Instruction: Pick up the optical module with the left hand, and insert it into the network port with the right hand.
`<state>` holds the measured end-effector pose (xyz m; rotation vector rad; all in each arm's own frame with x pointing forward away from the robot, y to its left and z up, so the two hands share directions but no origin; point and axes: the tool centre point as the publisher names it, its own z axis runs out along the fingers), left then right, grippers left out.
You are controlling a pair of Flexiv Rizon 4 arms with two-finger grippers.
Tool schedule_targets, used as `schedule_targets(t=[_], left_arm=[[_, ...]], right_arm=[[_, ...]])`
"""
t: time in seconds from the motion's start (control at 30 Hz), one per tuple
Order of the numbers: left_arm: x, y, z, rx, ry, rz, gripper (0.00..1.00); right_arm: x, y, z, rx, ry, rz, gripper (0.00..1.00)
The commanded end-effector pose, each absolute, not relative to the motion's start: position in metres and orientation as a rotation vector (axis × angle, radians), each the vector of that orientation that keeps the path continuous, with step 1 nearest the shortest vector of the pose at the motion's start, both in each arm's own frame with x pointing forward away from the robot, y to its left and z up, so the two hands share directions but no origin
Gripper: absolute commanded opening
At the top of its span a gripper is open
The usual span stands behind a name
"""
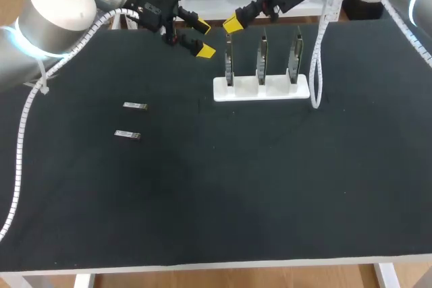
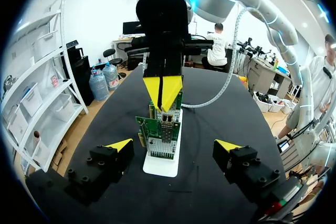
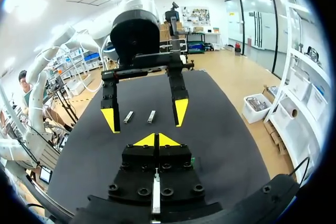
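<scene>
Two small silver optical modules lie on the black mat at the left, apart from both grippers. In the right wrist view the modules show beyond the left gripper. My left gripper hangs open and empty at the back, just left of a white stand holding three upright circuit boards. My right gripper is shut with nothing in it, above the leftmost board, facing the left gripper.
A white spiral cable from the right arm hangs down beside the stand's right end. Another spiral cable runs along the table's left edge. The black mat covers the whole table.
</scene>
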<state>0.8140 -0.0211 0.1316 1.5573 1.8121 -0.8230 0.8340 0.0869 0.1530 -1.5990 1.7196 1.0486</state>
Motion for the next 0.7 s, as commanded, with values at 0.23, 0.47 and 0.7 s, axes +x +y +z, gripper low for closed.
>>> schedule_targets(t=[0.23,0.47,0.7], left_arm=[[0.815,-0.021,0.132,1.56,1.814,-0.823,1.0],[0.815,-0.021,0.132,1.56,1.814,-0.823,1.0],[0.815,-0.021,0.132,1.56,1.814,-0.823,1.0]], right_arm=[[0.837,0.081,0.169,-1.598,1.686,1.027,0.0],[0.831,0.062,0.187,-1.587,1.67,0.997,0.0],[0.82,0.033,0.203,-1.591,1.675,0.947,0.0]])
